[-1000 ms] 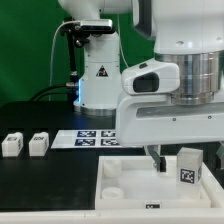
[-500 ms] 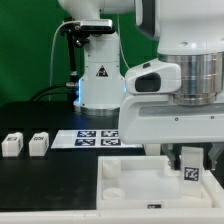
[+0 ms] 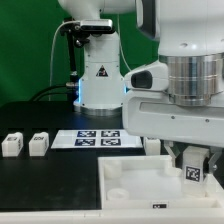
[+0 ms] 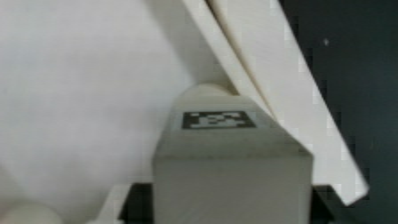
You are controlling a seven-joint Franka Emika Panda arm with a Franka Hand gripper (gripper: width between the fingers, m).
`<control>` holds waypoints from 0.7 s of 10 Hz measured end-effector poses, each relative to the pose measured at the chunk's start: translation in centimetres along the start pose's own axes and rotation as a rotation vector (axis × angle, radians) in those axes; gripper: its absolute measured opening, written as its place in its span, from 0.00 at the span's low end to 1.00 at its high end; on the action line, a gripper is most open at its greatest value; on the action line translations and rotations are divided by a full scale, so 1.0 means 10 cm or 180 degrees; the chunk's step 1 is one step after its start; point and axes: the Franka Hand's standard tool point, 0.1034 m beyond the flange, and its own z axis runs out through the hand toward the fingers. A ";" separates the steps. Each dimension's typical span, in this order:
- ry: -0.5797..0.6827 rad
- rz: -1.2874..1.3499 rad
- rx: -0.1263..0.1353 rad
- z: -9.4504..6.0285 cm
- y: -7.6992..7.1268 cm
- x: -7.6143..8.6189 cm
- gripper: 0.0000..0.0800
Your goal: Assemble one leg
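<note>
My gripper [image 3: 192,164] is shut on a leg [image 3: 192,173], a small white block with a square marker tag, and holds it upright at the large flat white square piece [image 3: 140,185], near its corner on the exterior view's right. In the wrist view the leg [image 4: 222,150] fills the space between my dark fingers [image 4: 135,200], its tag facing the camera, beside the square piece's raised edge [image 4: 249,60]. Whether the leg's base touches the piece is hidden. Two more legs [image 3: 12,144] [image 3: 38,143] stand on the black table at the exterior view's left.
The marker board [image 3: 98,138] lies flat behind the square piece. Another small white block [image 3: 152,145] stands just behind that piece. The robot base [image 3: 98,75] stands at the back. Round sockets [image 3: 113,185] show on the square piece.
My gripper with the leg has sunk a little and shifted slightly toward the exterior view's right. The arm's body now covers a little less of the scene. The square piece has also shifted slightly to the right; the other parts have not moved.
</note>
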 end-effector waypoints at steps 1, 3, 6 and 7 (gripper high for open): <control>-0.0019 0.0632 0.0087 0.00 0.02 0.01 0.36; -0.0211 0.1759 0.0378 0.00 0.02 0.11 0.36; -0.0404 0.2879 0.0539 0.00 0.03 0.11 0.37; -0.0406 0.2897 0.0536 0.00 0.03 0.11 0.37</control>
